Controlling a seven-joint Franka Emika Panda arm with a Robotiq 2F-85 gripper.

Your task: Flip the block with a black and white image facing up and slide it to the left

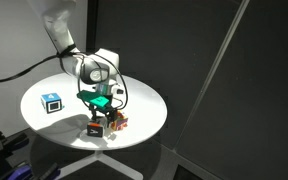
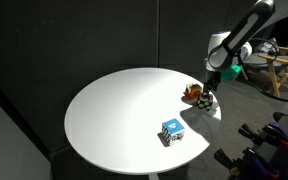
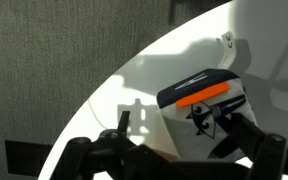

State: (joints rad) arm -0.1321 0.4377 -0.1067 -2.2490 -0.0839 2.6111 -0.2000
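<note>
The block [image 3: 196, 112] is a small cube with a black-and-white drawing on the face towards the wrist camera and an orange stripe on a dark upper face. It lies near the table edge in both exterior views [image 1: 93, 128] [image 2: 207, 100]. My gripper [image 3: 176, 128] is open and low over it [image 1: 97, 112] [image 2: 210, 88]. The block sits below the fingers, nearer the finger on the right of the wrist view. The other finger stands farther from it.
An orange-yellow cube [image 1: 118, 122] [image 2: 195, 94] lies right beside the block. A blue-and-white cube [image 1: 52, 103] [image 2: 171, 132] stands apart on the round white table [image 1: 44, 115] [image 2: 114, 110]. The table edge is close to the block. Dark panels surround the table.
</note>
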